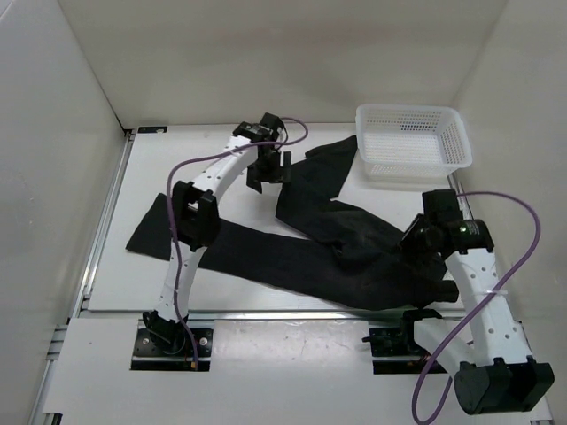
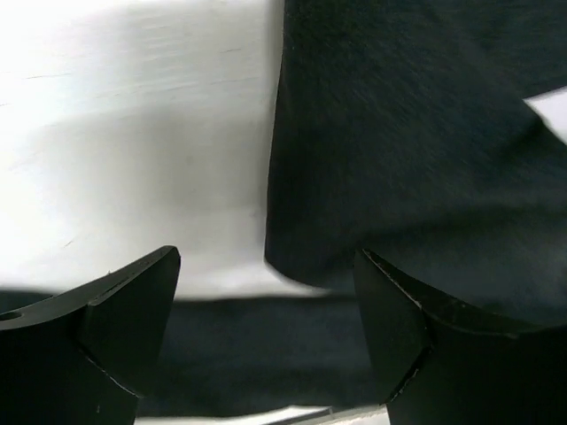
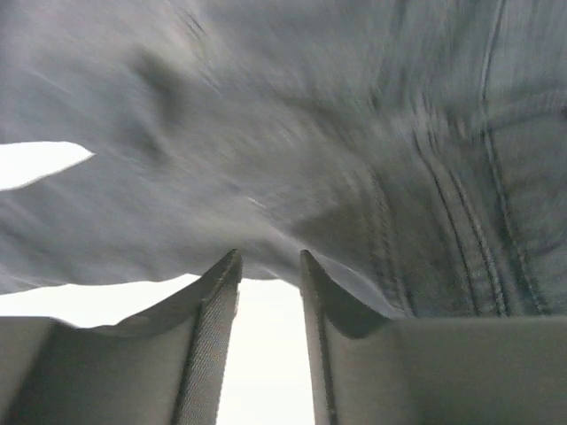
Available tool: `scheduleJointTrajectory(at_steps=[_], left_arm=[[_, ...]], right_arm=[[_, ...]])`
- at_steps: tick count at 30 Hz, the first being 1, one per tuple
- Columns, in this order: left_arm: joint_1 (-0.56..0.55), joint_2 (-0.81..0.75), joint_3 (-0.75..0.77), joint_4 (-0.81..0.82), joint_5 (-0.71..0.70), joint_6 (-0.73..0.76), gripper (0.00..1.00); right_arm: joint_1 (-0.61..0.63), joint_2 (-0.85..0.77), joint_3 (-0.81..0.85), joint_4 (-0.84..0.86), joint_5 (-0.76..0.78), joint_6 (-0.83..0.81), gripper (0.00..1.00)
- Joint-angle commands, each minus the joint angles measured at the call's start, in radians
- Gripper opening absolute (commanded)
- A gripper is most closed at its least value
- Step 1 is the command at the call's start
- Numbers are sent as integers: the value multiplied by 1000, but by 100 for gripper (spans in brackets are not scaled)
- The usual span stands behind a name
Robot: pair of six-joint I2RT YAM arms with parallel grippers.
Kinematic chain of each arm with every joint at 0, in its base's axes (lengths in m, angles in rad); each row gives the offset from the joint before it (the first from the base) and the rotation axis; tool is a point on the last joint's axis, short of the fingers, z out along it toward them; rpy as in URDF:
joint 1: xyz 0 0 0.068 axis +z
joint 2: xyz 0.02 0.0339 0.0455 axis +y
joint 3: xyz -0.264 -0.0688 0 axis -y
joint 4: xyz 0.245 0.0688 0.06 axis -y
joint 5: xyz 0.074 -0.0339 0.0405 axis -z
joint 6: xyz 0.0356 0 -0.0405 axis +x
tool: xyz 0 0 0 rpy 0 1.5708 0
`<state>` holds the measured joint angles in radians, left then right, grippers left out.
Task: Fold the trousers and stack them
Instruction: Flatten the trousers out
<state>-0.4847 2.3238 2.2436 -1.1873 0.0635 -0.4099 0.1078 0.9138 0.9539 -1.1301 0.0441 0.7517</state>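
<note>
The white worktop (image 1: 146, 177) carries the trousers (image 1: 292, 257), which lie unfolded across most of it. One leg runs from the left side, passing behind the left arm, along the near part to the bunched waist at the right. The other leg bends up from that waist toward the far right corner. Its end lies just beside the left wall of the white mesh basket (image 1: 413, 171) (whether cloth and basket touch cannot be told from above).

The left gripper (image 1: 268, 168) hangs over the far middle of the worktop, just beside the left edge of the upper leg. In the wrist view the left gripper (image 2: 266, 266) has its jaws spread wide with nothing between them; bare worktop (image 2: 133, 133) lies to one side, dark trousers (image 2: 407, 133) to the other.

The right gripper (image 1: 415, 241) is raised above the waist. In its blurred wrist view the gripper (image 3: 270, 257) shows a narrow gap with only worktop (image 3: 266, 354) in it, and seamed trousers (image 3: 310, 115) lie just past the fingertips.
</note>
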Motion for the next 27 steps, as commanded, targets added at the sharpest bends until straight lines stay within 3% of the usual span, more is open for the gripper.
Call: scheduleJointTrajectory(at_steps=[1,4,10,12,13,14,17,22,27], left_arm=[[15,47,99,-48,16,-38,90],[15,110,126,12,62,-58,99],[15,235,231,54,231,-96,96],[24,235,231,98,286,-96,76],[24,226,231,109,300,-105,54],[38,209,220,109,300,-106,11],[86,114,144,159,325,-136,10],[196,-58,-47,206,228,-161,10],[235,-279,-248,187,113,-161,10]], right_arm=[[6,71,135,26,98,-41,46],[6,166,187,102,111,-80,73],[6,429,197,317,50,-161,83],[15,502,186,351,28,-193,85],[15,569,186,351,19,-193,86],[15,598,186,374,4,-205,86],[61,646,186,389,3,-206,85],[182,657,131,409,68,-161,79],[265,727,118,441,82,-129,70]])
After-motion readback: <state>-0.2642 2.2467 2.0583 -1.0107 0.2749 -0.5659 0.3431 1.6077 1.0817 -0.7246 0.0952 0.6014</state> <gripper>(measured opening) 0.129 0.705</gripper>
